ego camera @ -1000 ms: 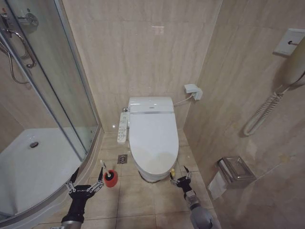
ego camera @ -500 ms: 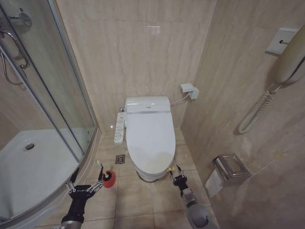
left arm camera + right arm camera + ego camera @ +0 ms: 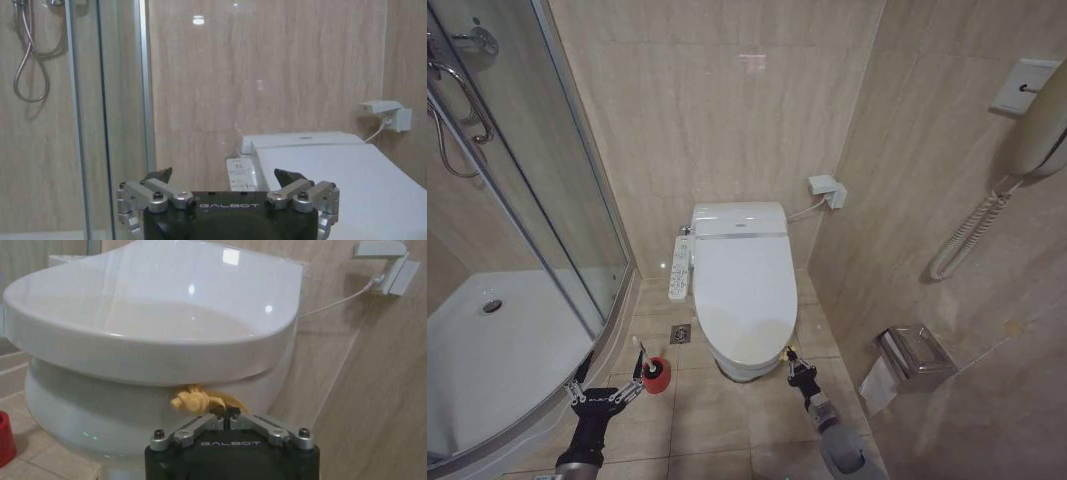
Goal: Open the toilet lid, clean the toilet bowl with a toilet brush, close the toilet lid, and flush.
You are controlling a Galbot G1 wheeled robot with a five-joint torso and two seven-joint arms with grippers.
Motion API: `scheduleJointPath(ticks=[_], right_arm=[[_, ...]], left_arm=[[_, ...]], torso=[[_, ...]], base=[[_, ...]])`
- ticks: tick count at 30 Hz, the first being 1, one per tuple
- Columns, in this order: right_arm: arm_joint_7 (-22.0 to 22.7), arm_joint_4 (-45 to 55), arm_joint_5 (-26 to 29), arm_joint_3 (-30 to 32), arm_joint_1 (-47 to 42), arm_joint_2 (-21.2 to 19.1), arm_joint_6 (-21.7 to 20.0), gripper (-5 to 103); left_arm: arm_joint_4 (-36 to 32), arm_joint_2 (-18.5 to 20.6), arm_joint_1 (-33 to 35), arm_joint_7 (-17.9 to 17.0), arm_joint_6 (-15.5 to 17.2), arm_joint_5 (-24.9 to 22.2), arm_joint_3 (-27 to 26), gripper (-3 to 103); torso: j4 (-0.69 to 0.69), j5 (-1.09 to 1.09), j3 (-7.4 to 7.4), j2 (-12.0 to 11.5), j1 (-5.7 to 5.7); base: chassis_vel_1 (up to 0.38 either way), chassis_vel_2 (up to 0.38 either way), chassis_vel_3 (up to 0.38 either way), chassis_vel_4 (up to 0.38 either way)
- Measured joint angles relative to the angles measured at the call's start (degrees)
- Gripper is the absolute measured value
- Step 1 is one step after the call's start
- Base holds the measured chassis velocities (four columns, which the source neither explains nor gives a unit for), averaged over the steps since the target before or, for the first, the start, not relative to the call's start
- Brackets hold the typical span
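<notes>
Closing since before, right gripper (image 3: 789,361) nears toilet lid (image 3: 745,296) front edge

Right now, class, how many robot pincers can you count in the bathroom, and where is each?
2. The left pincer hovers low by the shower tray, near the red cup. The right pincer sits at the front edge of the closed toilet lid.

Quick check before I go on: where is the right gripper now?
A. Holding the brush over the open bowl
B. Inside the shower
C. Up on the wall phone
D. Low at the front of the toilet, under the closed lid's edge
D: the right gripper sits low at the toilet's front, below the closed lid.
</notes>
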Motion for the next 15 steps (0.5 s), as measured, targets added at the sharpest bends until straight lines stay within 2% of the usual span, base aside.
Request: scheduleJointPath(ticks=[8,15], right_arm=[[0.72,1.86,2.09,2.25,-0.80,0.47,0.26,1],[3.05,4.88,3.33,4.19,-1.88,0.81,-0.75,1]], left_arm=[[0.00,0.00,0.00,0.00,0.00,0.00,0.01,100],[0.00,0.00,0.00,0.00,0.00,0.00,0.00,100]], torso=[[0.08,0.05,0.00,-0.01,0.00],[0.00,0.00,0.00,-0.01,0.01]], base=[[0.000,0.000,0.000,0.000],[0.000,0.000,0.000,0.000]])
